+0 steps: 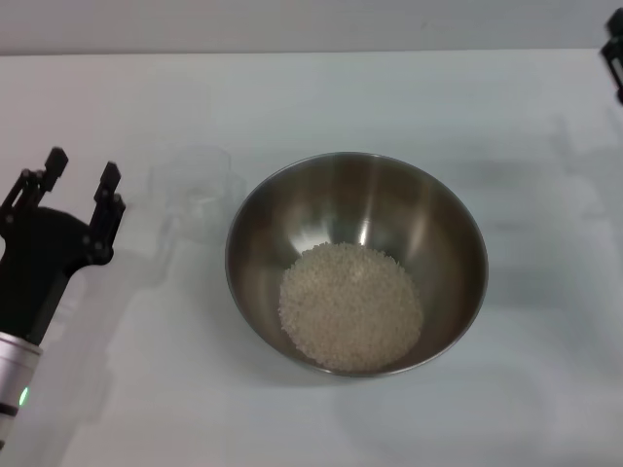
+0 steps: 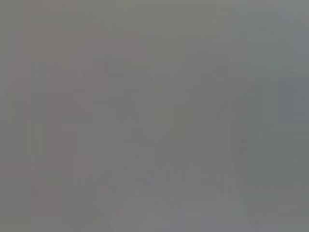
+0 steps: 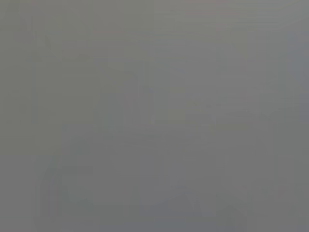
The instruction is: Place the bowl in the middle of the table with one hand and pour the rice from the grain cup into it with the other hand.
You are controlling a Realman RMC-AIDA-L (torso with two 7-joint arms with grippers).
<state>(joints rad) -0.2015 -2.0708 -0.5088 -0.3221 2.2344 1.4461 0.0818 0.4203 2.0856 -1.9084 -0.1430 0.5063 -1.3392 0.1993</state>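
The steel bowl (image 1: pixel 356 261) stands on the white table (image 1: pixel 311 97) near its middle. A pale heap of rice (image 1: pixel 350 305) lies in the bowl's bottom. The clear grain cup (image 1: pixel 196 192) stands upright on the table just left of the bowl and looks empty. My left gripper (image 1: pixel 82 179) is open and empty, left of the cup and apart from it. Only a small black part of my right gripper (image 1: pixel 613 53) shows at the far right edge, well away from the bowl. Both wrist views show only flat grey.
Bare white tabletop lies in front of the bowl and to its right. The table's far edge (image 1: pixel 311 52) meets a grey wall at the top of the head view.
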